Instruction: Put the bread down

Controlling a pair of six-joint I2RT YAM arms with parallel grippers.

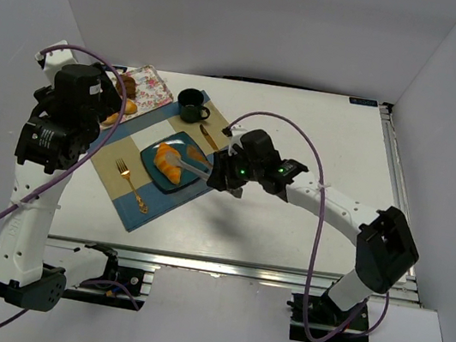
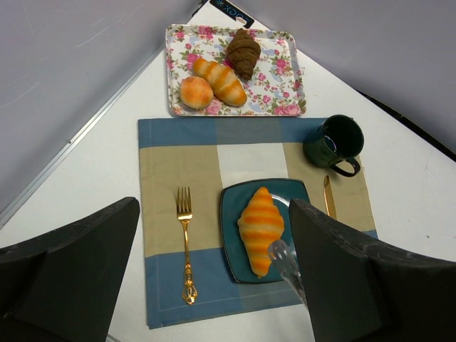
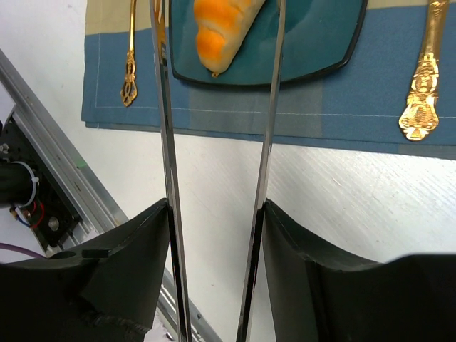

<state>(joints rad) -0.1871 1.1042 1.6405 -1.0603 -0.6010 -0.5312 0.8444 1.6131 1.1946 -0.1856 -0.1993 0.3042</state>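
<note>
The bread, a golden-orange ridged croissant (image 1: 167, 163), lies on the square teal plate (image 1: 184, 141). It also shows in the left wrist view (image 2: 261, 226) and the right wrist view (image 3: 217, 32). My right gripper (image 1: 220, 174) (image 3: 215, 214) is part open, holding metal tongs (image 3: 165, 107). The tong arms are spread apart and reach over the plate (image 3: 313, 43), one on each side of the croissant's near end, not pressing it. My left gripper (image 2: 214, 205) is open and empty, high above the placemat's near-left side.
A floral tray (image 2: 278, 92) at the far left holds a dark brown pastry (image 2: 244, 51), a striped pastry (image 2: 221, 80) and a round bun (image 2: 196, 91). On the blue-and-tan placemat (image 2: 178, 164) are a gold fork (image 2: 185, 242), a gold knife (image 2: 328, 196) and a dark green cup (image 2: 333, 142).
</note>
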